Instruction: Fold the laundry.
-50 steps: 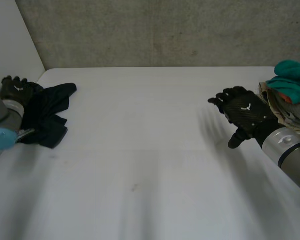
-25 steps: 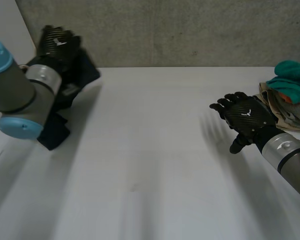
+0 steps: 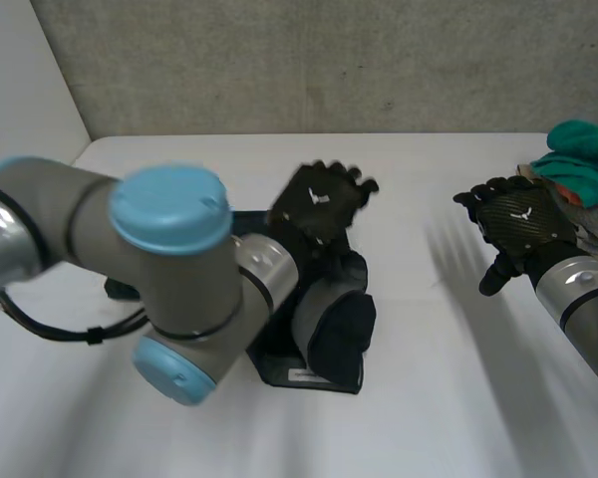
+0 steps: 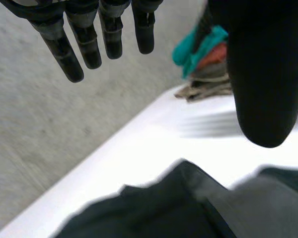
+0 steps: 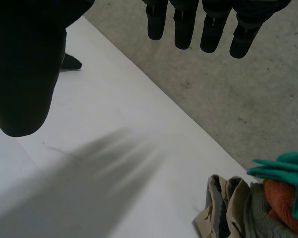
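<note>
Dark garment, moved: brought from the table's far left edge to near its middle since the earlier frames, the left arm having swung across with it.
Dark garment (image 3: 347, 329), place: lies bunched on the white table (image 3: 439, 398) under the left arm's wrist, well apart from the laundry pile (image 3: 578, 174).
Left hand (image 3: 319, 204): fingers (image 4: 87, 47) are straight and spread with the thumb apart. Nothing is gripped, and the garment is seen below the palm.
Right hand (image 3: 518, 224): fingers (image 5: 181, 29) are straight and empty. It is held over bare table just beside the pile.
Handling (judged): soft, light and limp, so likely to bunch and to slide on the smooth top. Best pinched at a hem or corner, one hand to each, not at the bunched middle.
Appearance: black or very dark, matt and rumpled, with a rolled fold. A greyer panel is noted in the left wrist view and a small pale label at the near edge.
Pile: teal, orange and beige pieces, folded.
</note>
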Robot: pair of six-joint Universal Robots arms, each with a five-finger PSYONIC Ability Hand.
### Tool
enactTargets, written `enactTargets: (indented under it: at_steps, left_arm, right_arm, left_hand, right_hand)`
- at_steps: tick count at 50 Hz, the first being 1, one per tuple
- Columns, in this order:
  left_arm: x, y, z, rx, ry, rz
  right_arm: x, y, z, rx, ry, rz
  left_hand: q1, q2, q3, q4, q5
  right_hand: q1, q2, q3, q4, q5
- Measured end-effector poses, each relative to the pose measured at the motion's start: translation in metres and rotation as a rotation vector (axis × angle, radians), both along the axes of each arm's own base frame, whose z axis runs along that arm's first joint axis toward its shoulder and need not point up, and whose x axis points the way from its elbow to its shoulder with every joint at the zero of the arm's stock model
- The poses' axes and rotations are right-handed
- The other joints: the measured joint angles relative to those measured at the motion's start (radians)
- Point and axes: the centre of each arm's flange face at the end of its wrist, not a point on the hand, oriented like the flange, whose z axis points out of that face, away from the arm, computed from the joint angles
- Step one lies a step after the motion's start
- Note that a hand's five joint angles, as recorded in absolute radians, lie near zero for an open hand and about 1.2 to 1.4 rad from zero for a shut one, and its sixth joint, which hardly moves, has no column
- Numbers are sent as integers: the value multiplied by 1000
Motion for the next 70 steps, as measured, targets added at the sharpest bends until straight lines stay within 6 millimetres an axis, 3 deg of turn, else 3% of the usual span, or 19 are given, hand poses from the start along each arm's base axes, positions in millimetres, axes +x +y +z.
enactTargets:
  at_steps: [6, 13, 16, 22, 30, 31, 34, 35, 36, 38, 43, 48, 51, 52, 55, 58, 62, 65, 70]
  left_arm:
    - [45, -32, 46, -46, 46, 127]
    - [109, -82, 55, -49, 22, 315]
    - [131, -105, 44, -33, -12, 376]
    - [167, -146, -6, 32, -136, 409]
    - [183, -166, -78, 170, -281, 353]
    - [184, -166, -84, 187, -290, 347]
    - [182, -164, -95, 235, -310, 332]
    - [182, -163, -97, 243, -313, 330]
    - [181, -162, -98, 251, -315, 328]
    - [179, -160, -97, 263, -315, 326]
    - [167, -149, -70, 236, -273, 313]
    - [146, -115, -13, 170, -166, 273]
    - [139, -98, 2, 154, -135, 249]
    - [130, -77, 13, 147, -113, 213]
    - [121, -57, 16, 151, -107, 173]
    - [105, -20, 3, 181, -129, 99]
    - [96, 2, -21, 213, -171, 79]
    - [93, 9, -37, 227, -209, 114]
    - [95, 12, -46, 215, -243, 192]
  right_arm:
    - [4, 7, -1, 70, -46, -7]
    - [31, 36, -1, 239, -129, 59]
    - [43, 47, -5, 313, -168, 84]
    - [72, 66, -23, 424, -213, 142]
    - [110, 75, -53, 427, -160, 148]
    - [113, 75, -56, 419, -155, 144]
    - [121, 71, -62, 393, -145, 136]
    - [123, 70, -63, 385, -143, 135]
    - [124, 68, -63, 378, -141, 134]
    - [127, 64, -62, 350, -135, 134]
    - [125, 50, -41, 238, -122, 136]
    - [95, 10, 5, 25, -45, 70]
    - [81, -6, 17, -47, 1, 37]
    - [68, -23, 28, -123, 56, 7]
    - [60, -36, 33, -183, 103, -5]
    - [56, -55, 26, -260, 182, 8]
    - [56, -64, 7, -268, 240, 30]
    - [51, -65, -8, -230, 274, 30]
    - [38, -63, -18, -138, 277, -21]
  left_hand:
    - [-3, -14, -3, -8, -9]
    - [-3, -21, -3, -18, -14]
    - [-3, -21, -3, -18, -14]
    - [-3, -21, -3, -18, -14]
    - [15, 5, 14, 9, 19]
    - [49, 43, 49, 35, 45]
    - [651, 591, 569, 574, 577]
    - [651, 591, 569, 574, 577]
    - [832, 796, 793, 787, 783]
    - [876, 915, 910, 925, 897]
    - [876, 923, 918, 935, 897]
    - [876, 925, 921, 936, 897]
    - [876, 925, 921, 936, 897]
    - [876, 925, 921, 936, 897]
    - [876, 925, 921, 936, 897]
    - [876, 926, 923, 936, 897]
    - [838, 838, 841, 846, 849]
    - [334, 377, 387, 383, 408]
    - [120, 120, 127, 118, 130]
  right_hand:
    - [0, 0, 0, -1, 0]
    - [0, 0, 0, -1, 0]
    - [0, 0, 0, -1, 0]
    - [0, 0, 0, -1, 0]
    - [0, 0, 0, -1, 0]
    - [52, 55, 56, 56, 44]
    - [453, 543, 507, 505, 478]
    - [507, 628, 611, 608, 551]
    - [584, 753, 715, 711, 661]
    - [751, 910, 932, 945, 867]
    - [778, 916, 942, 984, 888]
    - [778, 916, 942, 985, 899]
    - [797, 917, 942, 985, 906]
    - [801, 918, 942, 985, 906]
    - [802, 922, 942, 985, 906]
    - [816, 922, 942, 986, 906]
    - [564, 588, 625, 649, 605]
    - [126, 118, 141, 157, 117]
    - [-3, 0, -1, -1, 0]
